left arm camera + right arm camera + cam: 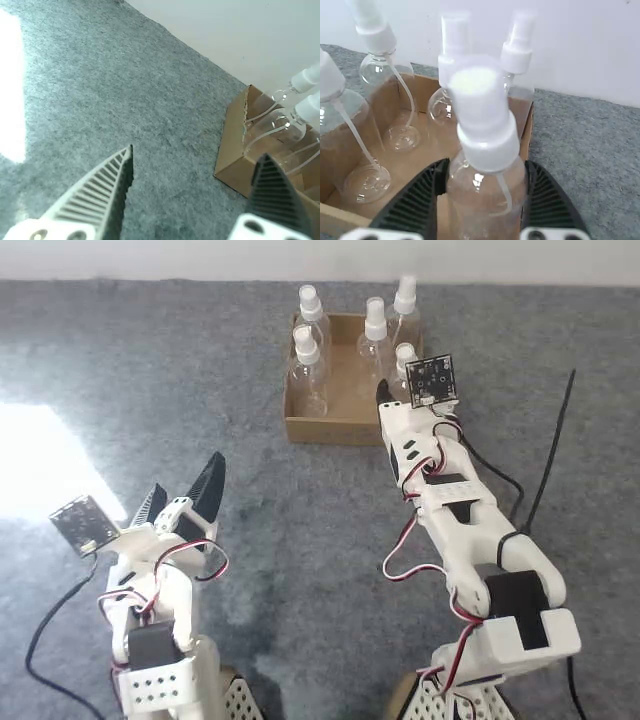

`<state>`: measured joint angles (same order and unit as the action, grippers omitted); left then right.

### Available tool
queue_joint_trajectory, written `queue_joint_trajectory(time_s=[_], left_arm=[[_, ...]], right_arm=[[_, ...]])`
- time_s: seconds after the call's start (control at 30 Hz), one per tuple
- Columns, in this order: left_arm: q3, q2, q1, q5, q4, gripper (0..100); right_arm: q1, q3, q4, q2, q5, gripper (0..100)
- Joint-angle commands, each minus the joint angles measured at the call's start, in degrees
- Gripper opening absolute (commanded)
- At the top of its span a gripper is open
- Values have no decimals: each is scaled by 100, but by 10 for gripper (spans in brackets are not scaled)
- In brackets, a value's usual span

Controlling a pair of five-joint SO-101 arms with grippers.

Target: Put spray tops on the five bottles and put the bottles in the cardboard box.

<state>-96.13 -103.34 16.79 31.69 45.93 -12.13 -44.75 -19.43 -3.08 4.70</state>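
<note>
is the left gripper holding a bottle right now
No, the left gripper is open with nothing in it, over grey carpet beside the cardboard box.

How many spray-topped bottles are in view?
5. Two bottles stand along the cardboard box's left side, two at its back right, and the right gripper holds the fifth bottle at the front right. None seems hidden.

The bottles (309,385) are clear with white spray tops (306,343), and the box (330,428) is plain brown cardboard. The carpet (300,530) is mottled grey and the wall (580,45) white. The arms (470,530) are white with black blocks and red-and-white wires (404,537); the right gripper (486,162) has black ribbed fingers.
</note>
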Motion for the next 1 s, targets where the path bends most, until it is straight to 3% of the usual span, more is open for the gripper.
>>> queue_joint_trajectory(time_s=[0.0,0.2,0.67,0.83,0.97], left_arm=[[40,-105,9,-44,-158,352],[40,-105,9,-44,-158,352],[40,-105,9,-44,-158,352],[40,-105,9,-44,-158,352],[40,-105,9,-44,-158,352]], right_arm=[[-22,316,-57,31,35,93],[-31,308,171,22,26,203],[-136,316,347,75,35,217],[-127,290,426,75,26,301],[-154,475,998,92,9,307]])
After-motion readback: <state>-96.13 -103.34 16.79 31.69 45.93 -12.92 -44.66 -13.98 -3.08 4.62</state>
